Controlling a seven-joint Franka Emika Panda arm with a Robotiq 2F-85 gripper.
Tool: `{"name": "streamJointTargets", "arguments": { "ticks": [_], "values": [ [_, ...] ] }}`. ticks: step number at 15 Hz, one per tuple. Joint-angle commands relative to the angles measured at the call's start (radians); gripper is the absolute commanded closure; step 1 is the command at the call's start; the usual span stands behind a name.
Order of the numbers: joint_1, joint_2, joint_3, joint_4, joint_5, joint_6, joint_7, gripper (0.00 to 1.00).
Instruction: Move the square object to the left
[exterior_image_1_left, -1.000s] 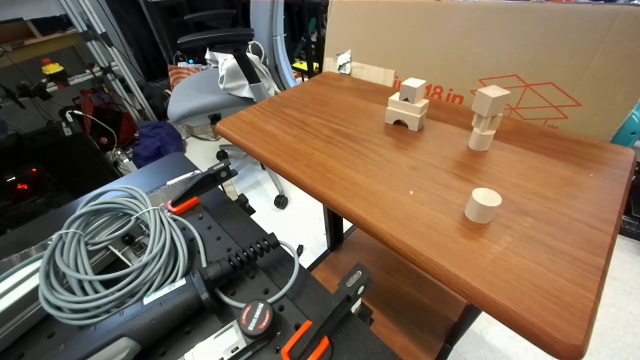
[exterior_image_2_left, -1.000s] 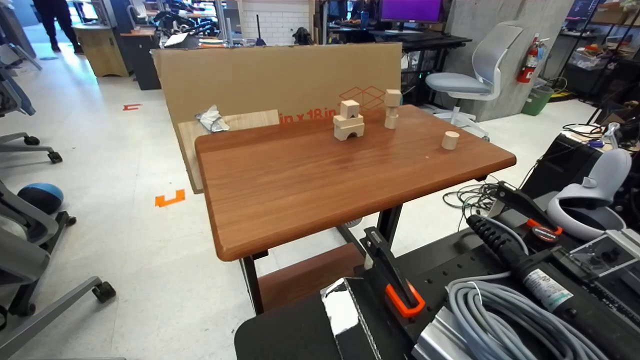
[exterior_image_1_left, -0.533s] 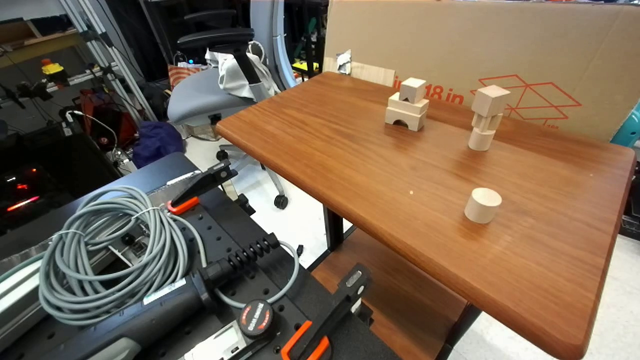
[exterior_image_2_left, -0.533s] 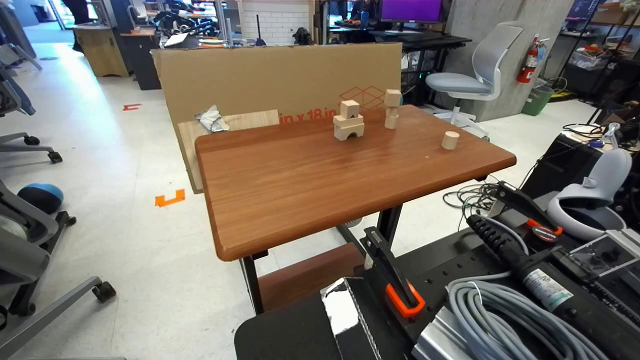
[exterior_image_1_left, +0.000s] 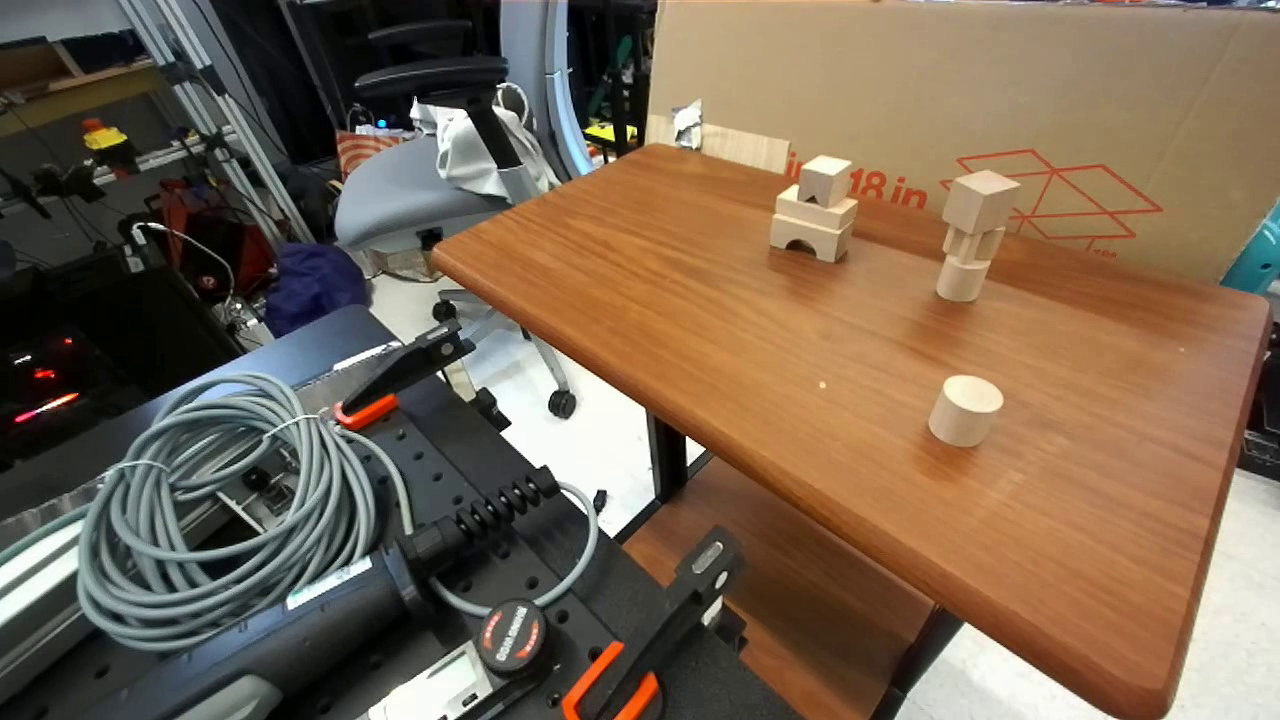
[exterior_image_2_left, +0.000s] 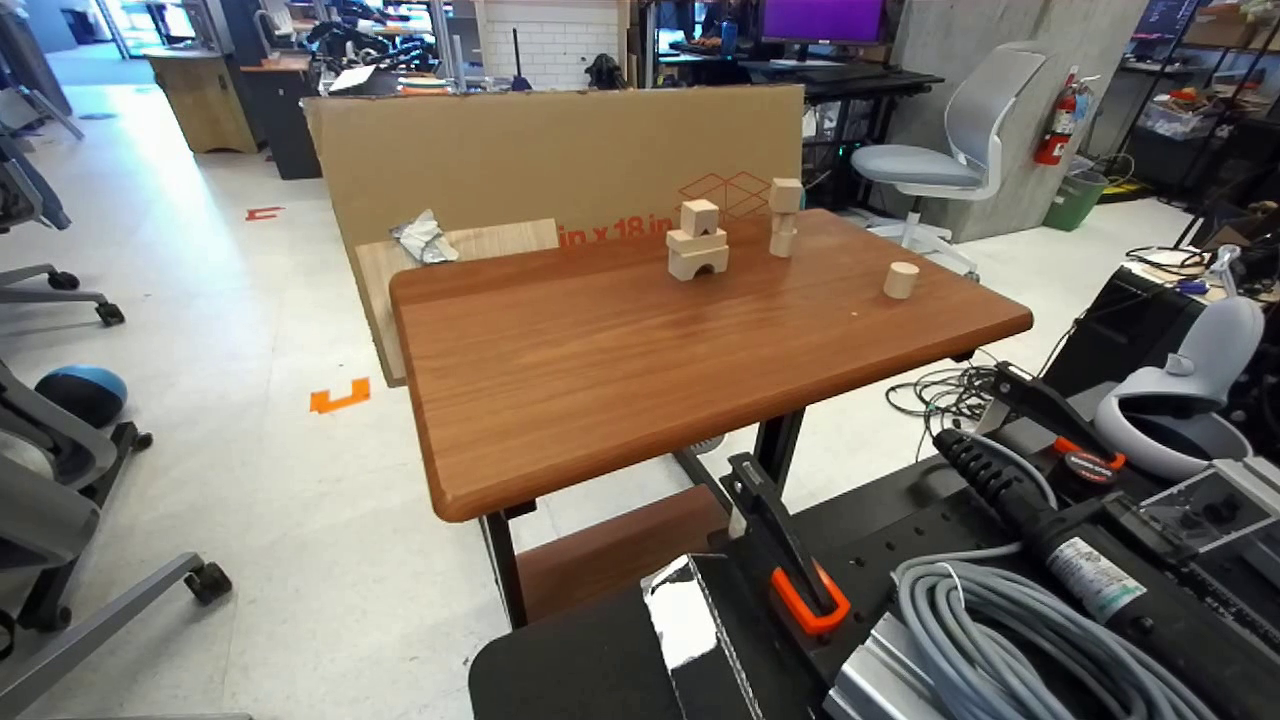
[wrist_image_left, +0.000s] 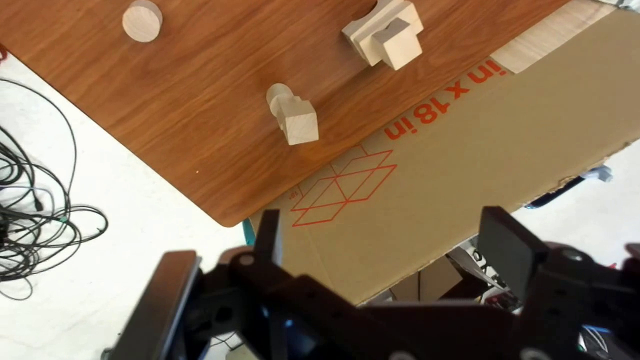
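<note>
The square object, a pale wooden cube, sits on top of a small tower in both exterior views. Under it are a narrower wooden piece and a short round cylinder. In the wrist view the cube shows left of centre, seen from above. My gripper shows only in the wrist view, at the bottom. Its fingers are wide apart with nothing between them. The cube lies above and left of the fingers in that picture, apart from them. The arm is out of both exterior views.
An arch stack carries a flat block and a notched block on the brown table. A lone cylinder stands nearer the table's edge. A tall cardboard sheet stands along the table's far edge.
The blocks on the table have not moved. A person in the far background has walked out of view.
</note>
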Motion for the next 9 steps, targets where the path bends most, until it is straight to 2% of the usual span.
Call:
{"name": "streamJointTargets", "arguments": {
  "ticks": [1, 9],
  "values": [
    [-0.006, 0.115, -0.007, 0.075, 0.012, 0.026, -0.065, 0.0],
    [-0.022, 0.316, -0.013, 0.196, -0.018, -0.017, -0.139, 0.0]
  ]
}}
